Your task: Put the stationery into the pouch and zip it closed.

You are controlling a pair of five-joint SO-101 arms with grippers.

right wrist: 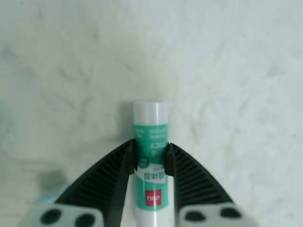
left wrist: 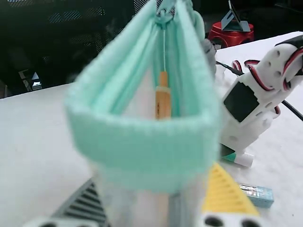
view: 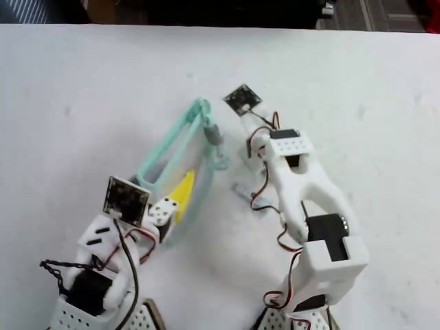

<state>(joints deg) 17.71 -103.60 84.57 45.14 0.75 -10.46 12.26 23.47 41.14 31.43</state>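
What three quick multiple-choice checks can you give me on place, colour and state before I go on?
1. Where is the glue stick? A on a shelf; B on the table, in the right gripper; C in a person's hand.
2. The pen inside the pouch is: A orange; B blue; C black.
3. The pouch's mouth is: A zipped shut; B open; C folded flat.
B: the right gripper is shut on it at the table. A: an orange barrel shows inside. B: its rim gapes wide.
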